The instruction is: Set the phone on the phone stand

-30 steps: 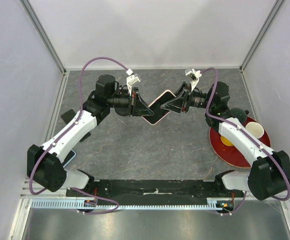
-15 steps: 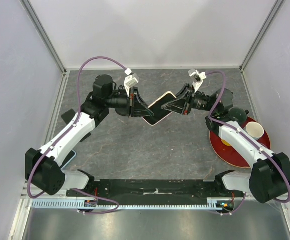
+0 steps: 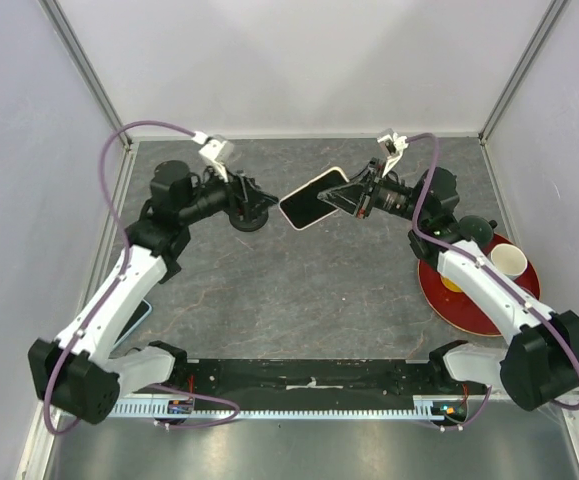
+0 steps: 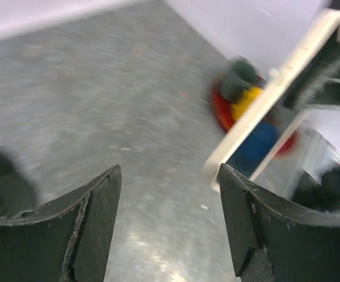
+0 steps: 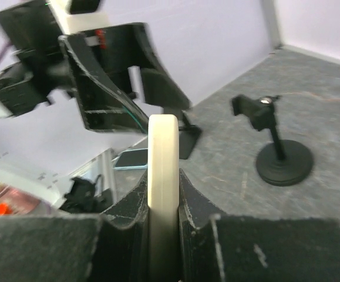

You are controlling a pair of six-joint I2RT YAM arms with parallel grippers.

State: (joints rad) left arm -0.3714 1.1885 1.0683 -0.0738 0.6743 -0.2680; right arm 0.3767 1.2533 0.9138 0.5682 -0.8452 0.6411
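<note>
While the right pincer (image 3: pixel 349 198) clamps one end of the phone (image 3: pixel 312 199), the phone hangs in the air over the far-centre of the desk (image 3: pixel 299 300), tilted. The phone stand (image 5: pixel 284 164) sits on the desk near the far edge, left of centre, just beside the phone's free end. The left pincer (image 4: pixel 170 170) is open with nothing between its jaws, and hangs close to the stand on its left side.

Step in hand, as I read it: the handover is finished and the right arm carries the phone to the stand. To do it well:
- Keep the grip tight, since the hold is on one end only and the phone could pivot.
- Turn the phone so its lower edge meets the cradle.
- Come down from above, not sideways, or the light stand may tip or slide.
- Get the left arm clear first, because it crowds the stand.
- Open only once the phone rests in the holder.

Versus a second ago: both pincers held the phone then, one at each end. Now the left one has let go, spread its jaws and swung back toward the left edge. The right one has tightened and holds the phone alone, slightly nearer the far edge. The red plate (image 3: pixel 474 305) at the right edge is unchanged.
</note>
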